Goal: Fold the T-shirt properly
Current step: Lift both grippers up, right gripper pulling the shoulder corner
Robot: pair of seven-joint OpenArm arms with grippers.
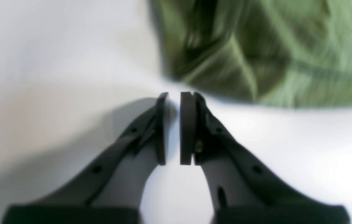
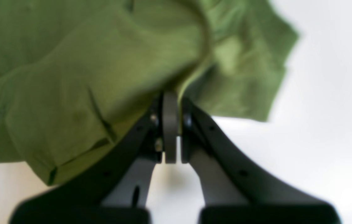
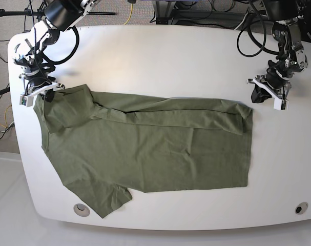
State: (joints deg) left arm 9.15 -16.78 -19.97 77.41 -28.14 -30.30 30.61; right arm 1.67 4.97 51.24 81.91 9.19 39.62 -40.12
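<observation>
On the left side of the base view, we are reaching our right gripper (image 2: 172,102) down to the table's (image 3: 160,51) edge and pinching the T-shirt (image 3: 145,154) at its top corner. The shirt is lying flat, spreading away from that gripper across the white table. We cannot see any writing. On the right, our left gripper (image 1: 176,99) is hanging just past the shirt's far corner, slightly parted and holding nothing, with bare table around it.
</observation>
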